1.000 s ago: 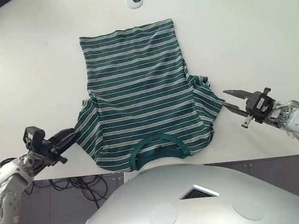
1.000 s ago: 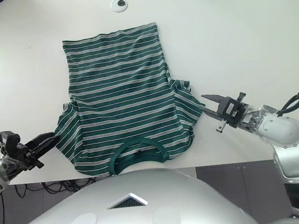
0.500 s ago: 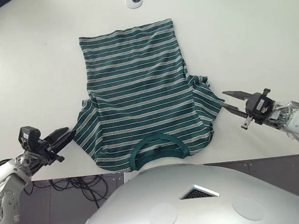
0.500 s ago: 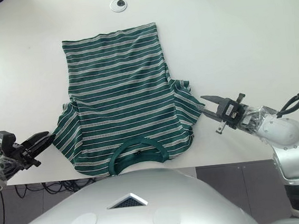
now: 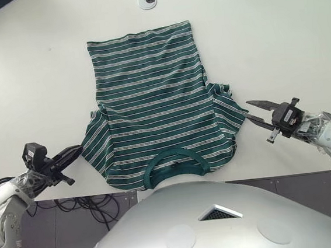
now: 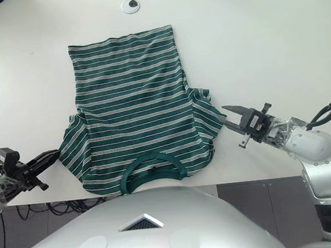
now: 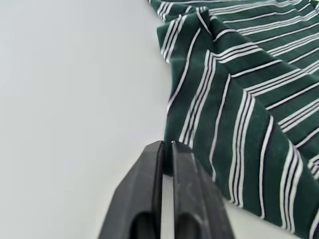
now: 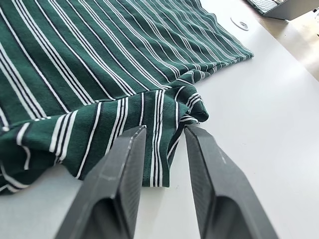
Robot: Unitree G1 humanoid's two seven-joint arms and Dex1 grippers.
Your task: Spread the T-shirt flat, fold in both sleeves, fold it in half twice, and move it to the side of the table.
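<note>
Green striped T-shirt (image 5: 151,96) spread on white tabletop (image 5: 280,37). Left fingers (image 7: 149,189) closing on edge of left sleeve (image 5: 95,139), cloth between their tips. Right fingers (image 8: 122,164) apart, at right sleeve (image 5: 227,103) edge.

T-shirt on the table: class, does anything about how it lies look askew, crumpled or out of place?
Yes. The T-shirt lies mostly flat, but neither sleeve is spread out: the left-side sleeve is rumpled against the body, and the right-side sleeve is puckered into folds.
</note>
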